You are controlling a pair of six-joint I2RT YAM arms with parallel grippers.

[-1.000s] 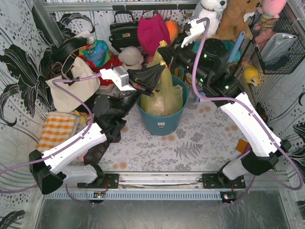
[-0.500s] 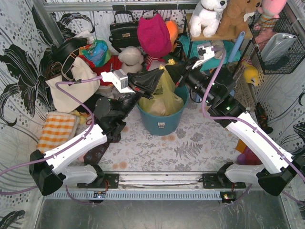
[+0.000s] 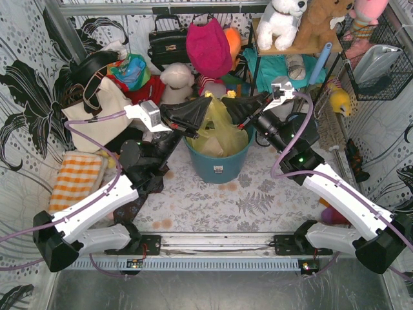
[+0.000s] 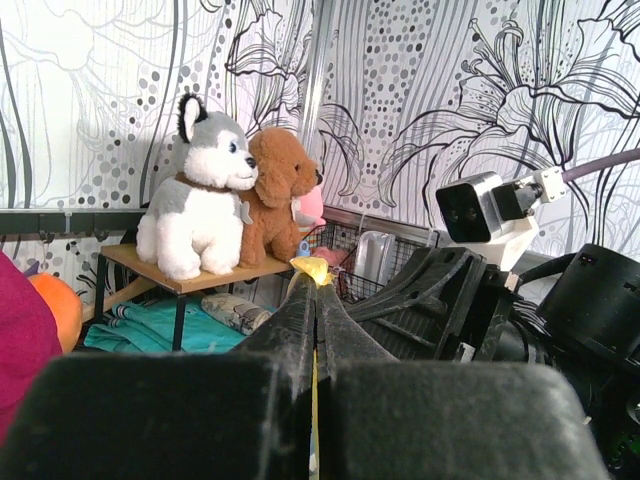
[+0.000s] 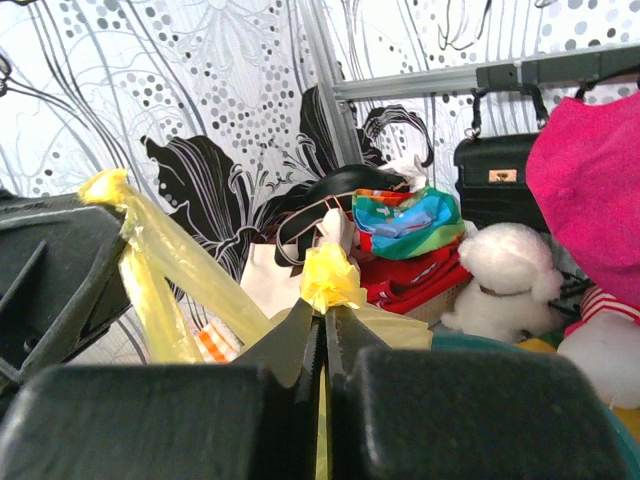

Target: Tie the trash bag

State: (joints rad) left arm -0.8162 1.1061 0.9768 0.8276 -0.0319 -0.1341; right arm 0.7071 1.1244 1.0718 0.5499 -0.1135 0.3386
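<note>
Corners of the trash bag [image 3: 219,132] are pinched one in each gripper, which is why both arms lean in over the teal bucket [image 3: 216,166]. The bag sits inside that bucket, its body slumped against the rim while its top edge is drawn upward into two yellow tails. The left gripper [image 3: 204,108] is clamped tight on one tail; its wrist view shows a nub of yellow plastic poking out past the closed fingertips. The right gripper [image 3: 230,105] is likewise closed on the other tail. In its own wrist view a crumpled yellow knob stands above its tips, and a stretched strand runs off toward the left gripper. The two tips sit close together above the bag's mouth, apparently so the tails can be crossed and knotted. Whether they are already crossed I cannot tell. No finished knot shows, so the tying looks to be at an early stage.
</note>
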